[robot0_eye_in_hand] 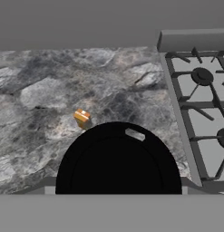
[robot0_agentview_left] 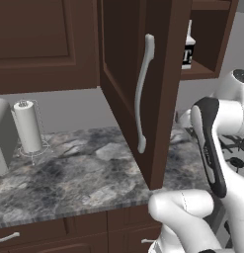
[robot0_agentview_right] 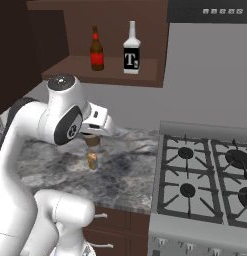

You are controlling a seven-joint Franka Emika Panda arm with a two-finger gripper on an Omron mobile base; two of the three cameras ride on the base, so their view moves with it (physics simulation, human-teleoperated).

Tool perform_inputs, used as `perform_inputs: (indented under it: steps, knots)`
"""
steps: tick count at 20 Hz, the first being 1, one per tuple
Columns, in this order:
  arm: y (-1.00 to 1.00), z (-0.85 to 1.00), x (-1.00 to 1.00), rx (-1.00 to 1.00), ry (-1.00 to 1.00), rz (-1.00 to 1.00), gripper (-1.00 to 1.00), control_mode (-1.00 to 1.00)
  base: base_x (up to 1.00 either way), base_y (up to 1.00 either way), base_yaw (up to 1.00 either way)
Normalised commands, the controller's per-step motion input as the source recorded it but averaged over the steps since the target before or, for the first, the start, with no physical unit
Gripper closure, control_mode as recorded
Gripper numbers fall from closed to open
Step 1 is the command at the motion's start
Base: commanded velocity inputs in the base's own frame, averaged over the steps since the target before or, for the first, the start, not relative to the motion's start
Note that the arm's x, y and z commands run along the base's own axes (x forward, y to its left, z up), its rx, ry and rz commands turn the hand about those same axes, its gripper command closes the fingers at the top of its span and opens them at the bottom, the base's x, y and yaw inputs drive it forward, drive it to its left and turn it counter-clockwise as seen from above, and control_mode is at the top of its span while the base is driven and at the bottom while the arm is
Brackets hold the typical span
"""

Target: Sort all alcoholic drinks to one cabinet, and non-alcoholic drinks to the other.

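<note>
**Right base view: cup in the fingers, above the counter edge**

I see one open cabinet (robot0_agentview_right: 110,67) at upper centre, holding two bottles: brown (robot0_agentview_right: 97,50) and white (robot0_agentview_right: 131,49). My gripper (robot0_agentview_right: 93,138) clasps one coffee cup (robot0_agentview_right: 92,142). Just below stands one juice box, bare counter (robot0_agentview_right: 50,160) around it.

Dark wood cabinet door (robot0_agentview_left: 143,74), satin metal handle (robot0_agentview_left: 143,91), polished grey marble counter (robot0_agentview_left: 79,173).

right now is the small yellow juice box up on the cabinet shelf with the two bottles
No, the yellow juice box stands on the marble counter, while the brown bottle and white bottle are on the shelf above.
</note>
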Motion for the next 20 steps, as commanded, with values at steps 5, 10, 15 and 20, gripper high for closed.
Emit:
perform_inputs:
  steps: [5,10,15,20]
  knots:
    - [0.00,0.34,-0.15,-0.02,-0.04,0.04,1.00,-1.00,0.00,0.00,0.00]
    - [0.00,0.25,-0.12,-0.01,-0.04,0.04,1.00,-1.00,0.00,0.00,0.00]
    - [0.02,0.11,-0.04,-0.01,-0.02,0.02,1.00,-1.00,0.00,0.00,0.00]
    - [0.04,0.00,-0.01,0.00,0.00,0.00,1.00,-1.00,0.00,0.00,0.00]
